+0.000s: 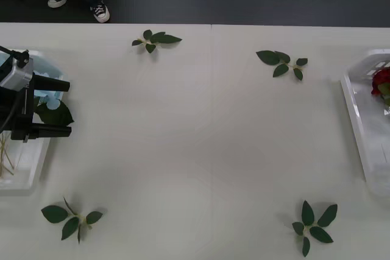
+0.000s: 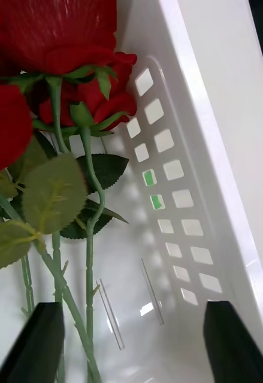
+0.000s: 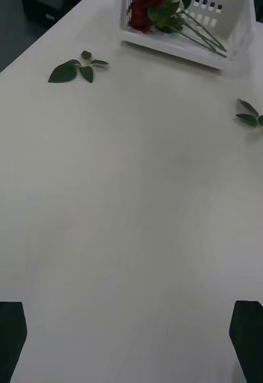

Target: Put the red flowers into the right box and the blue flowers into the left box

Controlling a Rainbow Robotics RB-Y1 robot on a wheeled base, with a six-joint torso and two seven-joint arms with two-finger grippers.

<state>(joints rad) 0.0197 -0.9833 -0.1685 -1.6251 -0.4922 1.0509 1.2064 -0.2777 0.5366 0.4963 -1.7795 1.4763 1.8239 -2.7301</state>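
Left pincer (image 1: 66,106) hangs over the inner edge of the left box (image 1: 24,181), its 2 black fingers spread wide with nothing between them. Judgement: it sits there because a drop into that box is just finished or it is parked. Its wrist camera faces across the counter (image 1: 201,138) toward the far tray.

Blue flowers (image 1: 50,98): pale petals and a dark leaf show in the left box just behind the fingers; thin pale stems lie along the box floor. Count not readable.

Right pincer (image 2: 131,341), seen from its wrist camera, is held well above the right box's floor, fingers spread, gripping nothing. Red flowers (image 2: 53,36) lie in that tray, blooms bunched toward the vented end wall, green stems running back between the 2 fingers (at least 3 blooms visible here). Judgement: the open fingers beside loose stems suit a release already made.

From the front, the right box shows at the counter's right edge with red blooms inside.

No blooms lie on the open counter, so sorting looks complete, as far as visible.

Surface: matte white counter, a faint seam down the middle. 4 loose green leaf sprigs (image 1: 156,39) rest on it, 1 toward each corner, all well apart from both boxes.

Room: dark floor beyond the far counter edge; a pair of sneakers (image 1: 99,11) stands there (a person, touching nothing).
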